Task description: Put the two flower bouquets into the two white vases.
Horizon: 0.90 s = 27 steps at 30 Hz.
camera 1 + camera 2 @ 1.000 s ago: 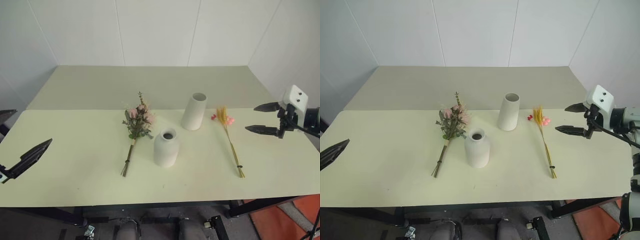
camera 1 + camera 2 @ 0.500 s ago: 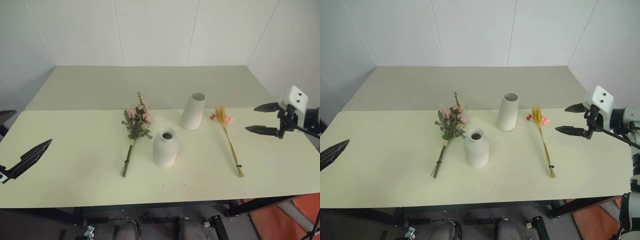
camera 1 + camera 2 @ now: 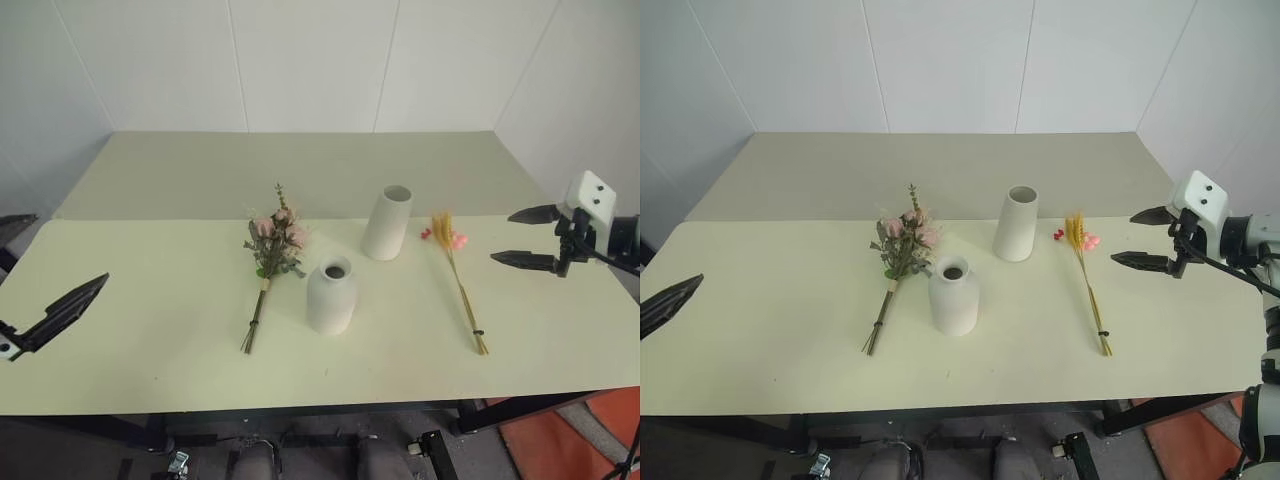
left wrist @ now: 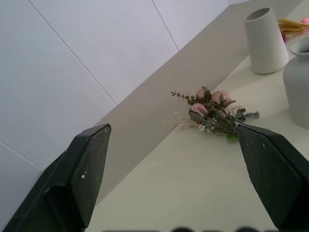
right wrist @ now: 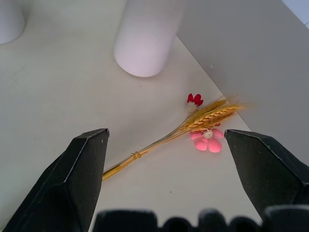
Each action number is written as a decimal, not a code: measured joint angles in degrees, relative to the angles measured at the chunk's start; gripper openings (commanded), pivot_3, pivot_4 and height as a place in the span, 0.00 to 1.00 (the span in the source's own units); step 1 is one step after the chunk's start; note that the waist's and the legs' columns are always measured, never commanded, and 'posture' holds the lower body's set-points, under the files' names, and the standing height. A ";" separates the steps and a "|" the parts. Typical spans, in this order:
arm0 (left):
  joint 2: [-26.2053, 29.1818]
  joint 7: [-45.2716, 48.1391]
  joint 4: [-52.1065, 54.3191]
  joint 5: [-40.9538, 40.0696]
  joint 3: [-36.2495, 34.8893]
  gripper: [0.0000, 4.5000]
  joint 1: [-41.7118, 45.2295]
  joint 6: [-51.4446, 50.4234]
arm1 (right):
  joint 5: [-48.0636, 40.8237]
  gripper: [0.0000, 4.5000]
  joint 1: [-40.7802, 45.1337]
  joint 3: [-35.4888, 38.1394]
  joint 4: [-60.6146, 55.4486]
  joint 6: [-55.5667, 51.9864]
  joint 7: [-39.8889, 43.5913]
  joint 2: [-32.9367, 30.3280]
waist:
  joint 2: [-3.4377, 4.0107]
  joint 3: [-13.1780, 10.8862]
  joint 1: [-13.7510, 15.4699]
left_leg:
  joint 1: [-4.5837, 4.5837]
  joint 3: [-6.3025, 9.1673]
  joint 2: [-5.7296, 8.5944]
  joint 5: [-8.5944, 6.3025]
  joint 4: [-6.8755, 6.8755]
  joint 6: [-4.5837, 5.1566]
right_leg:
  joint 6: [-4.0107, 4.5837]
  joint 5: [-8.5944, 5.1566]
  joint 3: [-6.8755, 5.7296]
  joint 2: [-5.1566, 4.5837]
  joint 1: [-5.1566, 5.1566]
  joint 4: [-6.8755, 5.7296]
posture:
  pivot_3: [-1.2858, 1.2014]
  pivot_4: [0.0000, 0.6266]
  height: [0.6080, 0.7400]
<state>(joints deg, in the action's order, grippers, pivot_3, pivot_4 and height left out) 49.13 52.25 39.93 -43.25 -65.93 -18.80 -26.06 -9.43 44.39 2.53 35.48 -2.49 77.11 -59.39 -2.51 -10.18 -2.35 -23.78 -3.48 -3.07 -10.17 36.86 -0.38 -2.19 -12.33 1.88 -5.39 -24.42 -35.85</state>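
You have the table (image 3: 150, 300) spread wide before you, pale yellow-green, with a duller strip along its far side by the white wall (image 3: 310, 60).

The tall vase (image 3: 388, 222) stands upright right of centre, toward the far side, its wide mouth showing nothing inside. The short vase (image 3: 331, 295) stands upright nearer you and a little left of it, apart from it; its narrow mouth is dark and nothing sticks out of it.

The rose bunch (image 3: 273, 250) lies flat just left of the short vase, blooms pointing far, stems running near; it does not touch the vase. The wheat bunch (image 3: 455, 262) lies flat right of the tall vase, yellow heads and pink blooms at the far end beside the vase's foot, its thin stalk running toward the near right. Both bunches are still on the table, neither in a vase.

Your right gripper (image 3: 525, 238) hangs over the table's right edge, fingers spread wide apart and empty, just right of the wheat bunch. Your left gripper (image 4: 181, 164) sits at the far left edge, fingers likewise wide apart, holding nothing, well away from the rose bunch.
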 measured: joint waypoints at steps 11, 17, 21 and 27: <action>5.31 2.80 -10.87 2.35 24.85 0.99 18.03 5.01 | 2.33 1.00 2.39 -2.81 -18.01 -38.46 -9.66 -3.14 | 0.11 0.00 0.02 | 0.02 -0.01 0.00 -0.04 -0.02 -0.06 | 0.09 0.04 0.03 0.02 -0.07 -0.06 | 0.52 0.24 1.00; 5.30 7.18 -18.94 7.31 41.78 0.99 30.82 10.85 | 5.60 1.00 7.47 -10.94 -19.50 -54.71 -17.52 4.13 | 0.09 0.01 -0.03 | -0.63 0.01 0.04 0.04 -0.02 0.06 | 0.18 0.49 0.12 0.11 -0.72 -0.19 | 0.52 0.24 1.00; 4.40 9.34 -22.00 9.61 47.44 0.99 34.64 13.21 | 6.16 1.00 10.51 -12.79 -16.46 -56.79 -19.88 6.76 | 0.09 0.00 0.15 | -0.96 0.03 0.04 0.01 -0.02 0.10 | 0.07 0.51 0.11 0.13 -0.94 -0.11 | 0.52 0.24 1.00; 4.01 9.72 -22.39 10.73 49.05 0.99 36.07 13.59 | 7.99 1.00 14.02 -16.14 -5.15 -56.51 -20.65 9.77 | 0.08 0.00 0.10 | -0.94 0.03 0.07 -0.03 0.00 0.17 | 0.02 0.51 0.11 0.11 -0.88 -0.06 | 0.52 0.24 1.00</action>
<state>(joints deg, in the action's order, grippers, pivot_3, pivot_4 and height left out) 53.14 61.98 17.54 -32.52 -16.88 17.27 -12.46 -1.44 58.41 -13.62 30.33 -59.00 56.46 -49.63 -2.42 -10.18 -2.26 -24.73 -3.45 -3.00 -10.20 36.86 -0.21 -2.17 -11.82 1.99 -5.28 -25.30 -35.91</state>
